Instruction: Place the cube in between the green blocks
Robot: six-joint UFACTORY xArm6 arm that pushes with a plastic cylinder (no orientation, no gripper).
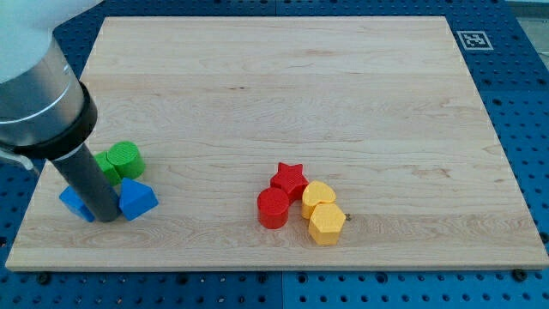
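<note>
My tip [109,217] rests on the board at the view's lower left, between two blue blocks. The blue cube [75,203] lies just left of it, partly hidden by the rod. A blue triangular block [137,199] lies just right of it, touching or nearly touching the rod. A green cylinder [126,158] sits just above the blue triangular block. A second green block [108,165] is beside it on its left, partly hidden behind the rod, so its shape is unclear. The two green blocks touch each other.
A red star [290,178], a red cylinder [274,209] and two yellow blocks [318,195] [326,224] cluster at the view's bottom centre. The wooden board [283,77] ends close to the blue blocks at the left and bottom edges.
</note>
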